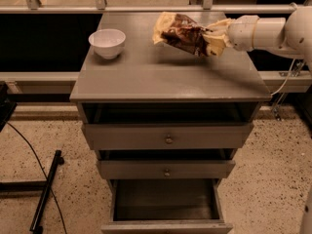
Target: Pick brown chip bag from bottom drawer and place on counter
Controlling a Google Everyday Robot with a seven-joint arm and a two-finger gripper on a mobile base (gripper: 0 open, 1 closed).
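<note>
The gripper (pixel 213 37) is starting to open on the brown chip bag (pixel 181 32), holding it over the counter (pixel 161 77), away from a white bowl (pixel 107 42)

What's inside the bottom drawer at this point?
The bottom drawer is open; its visible floor is bare. Its rear, under the drawer above, is hidden. The brown chip bag hangs in the gripper above the counter.
</note>
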